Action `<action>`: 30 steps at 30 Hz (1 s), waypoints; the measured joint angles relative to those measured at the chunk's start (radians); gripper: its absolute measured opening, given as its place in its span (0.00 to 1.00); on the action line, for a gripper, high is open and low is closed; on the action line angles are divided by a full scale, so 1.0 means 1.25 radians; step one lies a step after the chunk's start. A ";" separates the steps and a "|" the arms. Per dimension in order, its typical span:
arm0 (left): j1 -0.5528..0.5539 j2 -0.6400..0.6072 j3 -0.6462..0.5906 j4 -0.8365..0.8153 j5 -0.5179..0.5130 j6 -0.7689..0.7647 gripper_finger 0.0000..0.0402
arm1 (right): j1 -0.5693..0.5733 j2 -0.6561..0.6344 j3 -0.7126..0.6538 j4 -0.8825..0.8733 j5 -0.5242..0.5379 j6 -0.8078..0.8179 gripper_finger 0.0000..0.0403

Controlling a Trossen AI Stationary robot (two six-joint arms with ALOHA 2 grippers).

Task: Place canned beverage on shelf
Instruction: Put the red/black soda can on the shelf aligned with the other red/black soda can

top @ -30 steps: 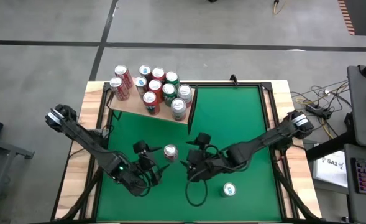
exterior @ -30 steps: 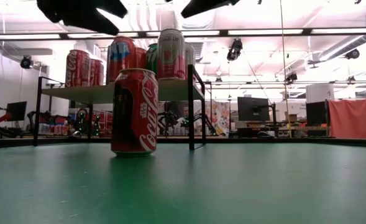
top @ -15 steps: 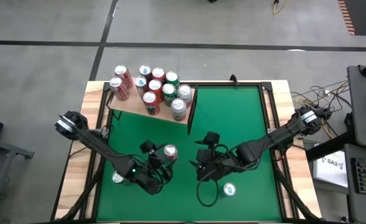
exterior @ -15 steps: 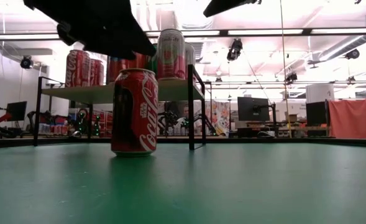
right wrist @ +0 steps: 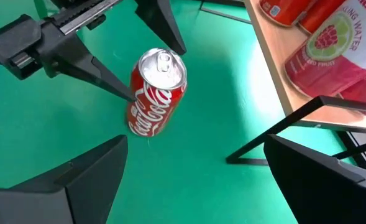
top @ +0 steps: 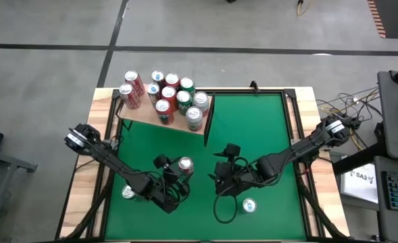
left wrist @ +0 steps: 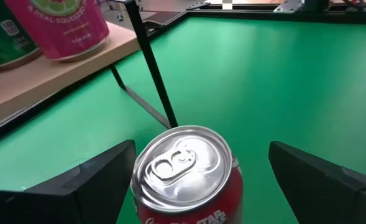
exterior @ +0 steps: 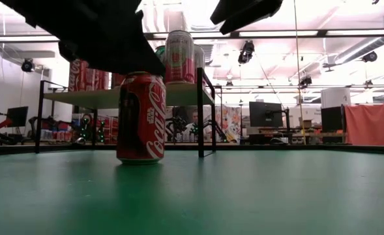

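Observation:
A red cola can (top: 185, 164) stands upright on the green table, in front of the shelf (top: 141, 113), a pale wooden board on dark legs that carries several cans (top: 168, 94). My left gripper (left wrist: 201, 149) is open and down at the can's top, one finger (left wrist: 102, 180) on each side of the can (left wrist: 184, 171). My right gripper (right wrist: 195, 142) hangs open above the table to the can's right (top: 220, 172), with nothing between its fingers. In the low view the left gripper (exterior: 87, 32) hides the can's rim (exterior: 141, 75). My left gripper has its fingers level on either side of the can's upper part. In the right wrist view one fingertip (right wrist: 117, 87) comes right up to the can's side (right wrist: 136, 99). I cannot tell whether it touches. The can stands upright on the table.
The shelf's dark upright end panel (top: 209, 118) stands just beyond the can. A green-and-white can (top: 249, 205) sits on the table near the front edge, below my right gripper. Another can (top: 128, 192) shows beside my left arm. Open green table lies at the right.
My left gripper has come down and toward the table's right until its open fingers stand on both sides of the cola can's top. My right gripper has drifted a little toward the right. The can has stayed in place.

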 joint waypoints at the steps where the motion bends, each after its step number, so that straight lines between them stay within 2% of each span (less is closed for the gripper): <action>1: 0.000 0.005 0.000 -0.001 -0.005 -0.005 0.88 | 0.000 0.000 -0.002 0.000 0.000 0.000 0.91; 8: 0.000 0.028 0.000 -0.003 -0.048 -0.032 0.88 | 0.000 0.000 -0.005 0.000 0.000 0.004 0.91; 22: 0.000 0.082 -0.011 -0.003 -0.053 -0.103 0.87 | 0.000 0.001 -0.005 0.001 0.014 0.009 0.91; 25: 0.001 0.091 -0.011 -0.003 -0.053 -0.118 0.84 | 0.000 0.002 -0.005 0.001 0.014 0.009 0.91; 30: 0.000 0.085 -0.011 -0.003 -0.045 -0.118 0.73 | 0.000 0.002 -0.005 0.001 0.017 0.009 0.91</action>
